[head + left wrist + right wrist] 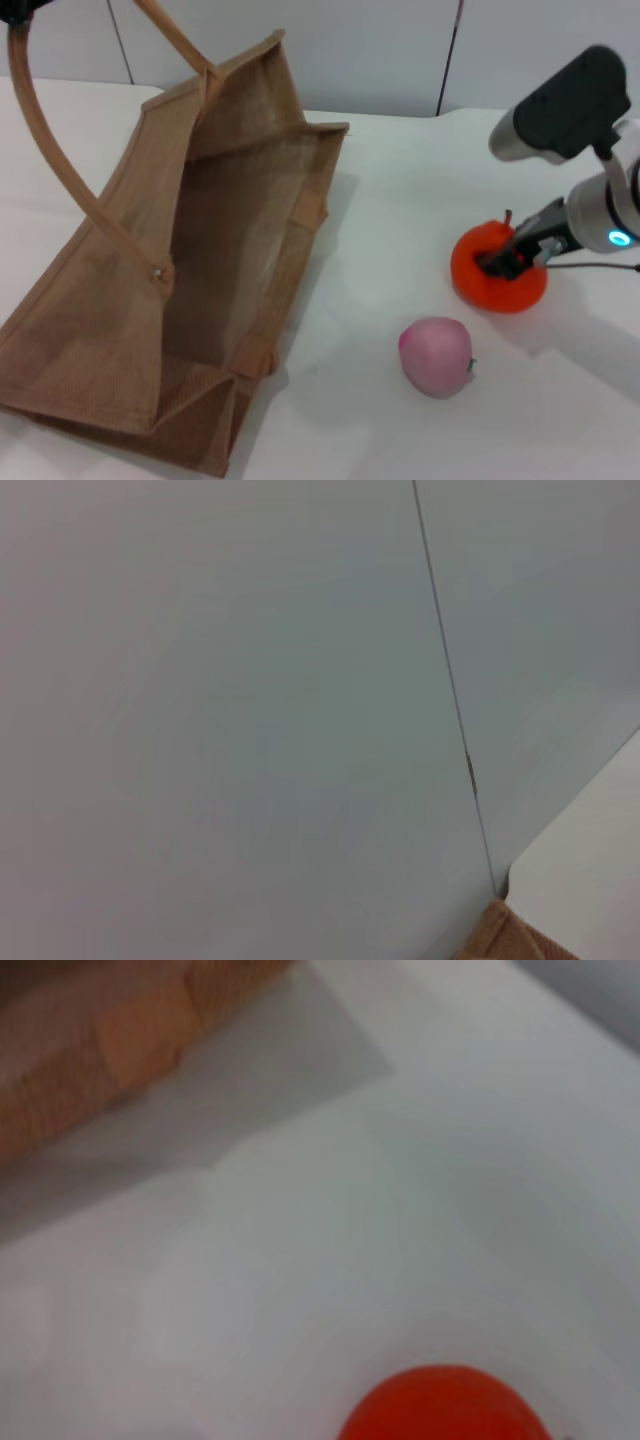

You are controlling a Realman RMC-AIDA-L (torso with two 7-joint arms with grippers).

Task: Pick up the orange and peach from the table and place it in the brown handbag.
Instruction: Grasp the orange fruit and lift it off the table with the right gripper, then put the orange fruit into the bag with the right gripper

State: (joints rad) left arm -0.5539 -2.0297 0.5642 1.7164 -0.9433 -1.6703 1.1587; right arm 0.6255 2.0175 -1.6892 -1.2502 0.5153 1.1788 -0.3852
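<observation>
- The right gripper (512, 256) is down on the orange (497, 268), at the right of the bench (400, 200); I cannot tell how open its fingers are.
- The peach (436, 356) lies nearer, just left of the orange.
- The brown handbag (170, 270) stands open at the left.
- The left gripper is at the top-left corner, by the bag handle.

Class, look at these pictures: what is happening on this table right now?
The right gripper is down on the bright orange round fruit, which sits on the white table; whether it has gripped it cannot be seen. The pale pink peach lies untouched nearer the robot. The large tan-brown woven jute handbag stands open to the left, with no fruit visible inside. The left gripper is at the top corner, at a bag handle.
</observation>
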